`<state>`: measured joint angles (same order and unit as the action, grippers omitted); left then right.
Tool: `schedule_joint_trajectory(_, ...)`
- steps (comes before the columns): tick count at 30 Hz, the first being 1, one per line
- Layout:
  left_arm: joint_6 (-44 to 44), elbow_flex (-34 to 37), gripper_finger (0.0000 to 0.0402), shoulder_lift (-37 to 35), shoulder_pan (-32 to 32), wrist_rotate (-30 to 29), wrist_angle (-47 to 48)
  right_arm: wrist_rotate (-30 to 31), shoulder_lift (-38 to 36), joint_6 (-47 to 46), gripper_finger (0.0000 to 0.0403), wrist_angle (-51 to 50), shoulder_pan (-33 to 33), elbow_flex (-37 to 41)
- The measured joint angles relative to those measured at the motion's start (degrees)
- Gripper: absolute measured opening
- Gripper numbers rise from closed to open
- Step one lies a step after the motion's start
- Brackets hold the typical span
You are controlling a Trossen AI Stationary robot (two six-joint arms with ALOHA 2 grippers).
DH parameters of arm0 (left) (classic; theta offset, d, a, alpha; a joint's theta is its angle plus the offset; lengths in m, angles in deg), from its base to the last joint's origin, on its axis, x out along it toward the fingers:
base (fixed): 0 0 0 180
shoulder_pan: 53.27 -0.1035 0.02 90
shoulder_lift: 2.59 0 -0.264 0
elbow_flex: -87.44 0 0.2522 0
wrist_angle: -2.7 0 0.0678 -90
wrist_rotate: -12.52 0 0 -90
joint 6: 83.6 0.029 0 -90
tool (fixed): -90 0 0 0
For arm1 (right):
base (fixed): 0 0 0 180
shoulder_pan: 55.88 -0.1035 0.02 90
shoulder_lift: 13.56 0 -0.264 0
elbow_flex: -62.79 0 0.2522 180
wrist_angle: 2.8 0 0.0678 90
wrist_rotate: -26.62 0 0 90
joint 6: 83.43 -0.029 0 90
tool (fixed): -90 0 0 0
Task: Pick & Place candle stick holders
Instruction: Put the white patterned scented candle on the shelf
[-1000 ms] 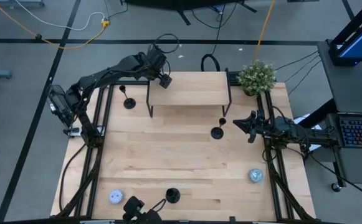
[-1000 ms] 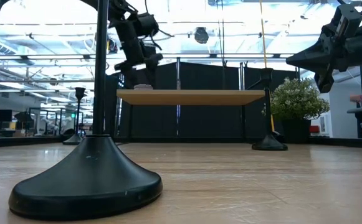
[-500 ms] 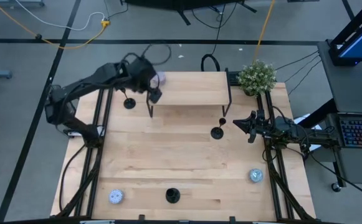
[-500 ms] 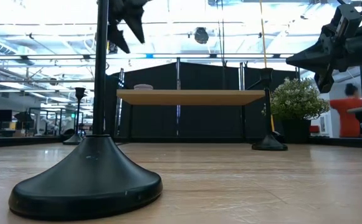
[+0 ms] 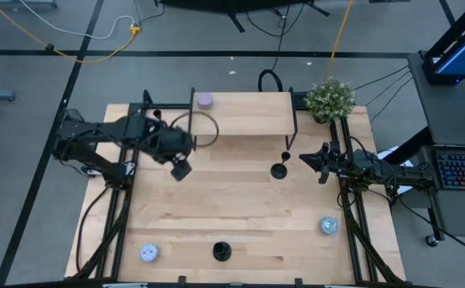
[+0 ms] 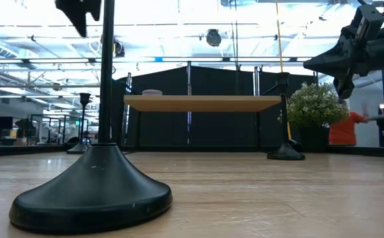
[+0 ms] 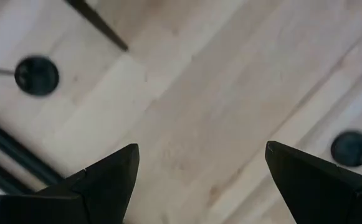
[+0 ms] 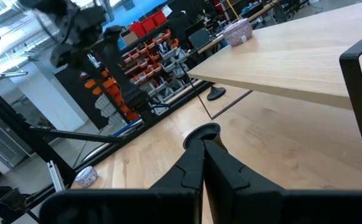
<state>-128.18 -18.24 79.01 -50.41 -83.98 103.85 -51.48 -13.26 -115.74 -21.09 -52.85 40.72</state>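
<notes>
- Left end effector (image 5: 180,170) hangs above the bench (image 5: 240,216), its fingers spread well apart and holding nothing; the left wrist view looks straight down on bare wood between them.
- Right end effector (image 5: 305,158) waits at the right edge of the bench with its fingers pressed together, just beside one candle stick holder (image 5: 279,169).
- We count three holders. A second one (image 5: 221,252) stands near the front edge, and a third (image 7: 37,75) shows in the left wrist view, near the shelf (image 5: 244,114) leg.
- We judge each holder to be stiff metal, heavy at its wide round base and light at the top. The thin stem looks smooth, so it may slip or turn between the fingers.
- We think the best hold is on the stem, low and close to the base, so the holder stays upright.
- Further out, a lilac tin (image 5: 205,100) lies on the shelf, two more tins (image 5: 149,253) (image 5: 328,226) on the bench, and a small plant (image 5: 329,98) at the back corner.
</notes>
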Motion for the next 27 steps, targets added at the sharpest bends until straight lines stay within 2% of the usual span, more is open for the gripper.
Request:
schedule_joint_trajectory(3,-4.62,0.00,0.0356,0.00,4.41,0.01,2.55,0.00,-0.02,0.00,0.0000,0.00,0.00,0.00)
schedule_joint_trajectory(12,-16.95,0.00,0.0356,0.02,18.17,1.49,2.63,0.00,0.00,0.00,0.0000,0.00,0.01,0.00)
schedule_joint_trajectory(27,-47.81,0.07,0.0356,2.61,40.13,1.78,2.58,0.00,-0.01,-0.02,0.0000,-0.01,0.00,0.00)
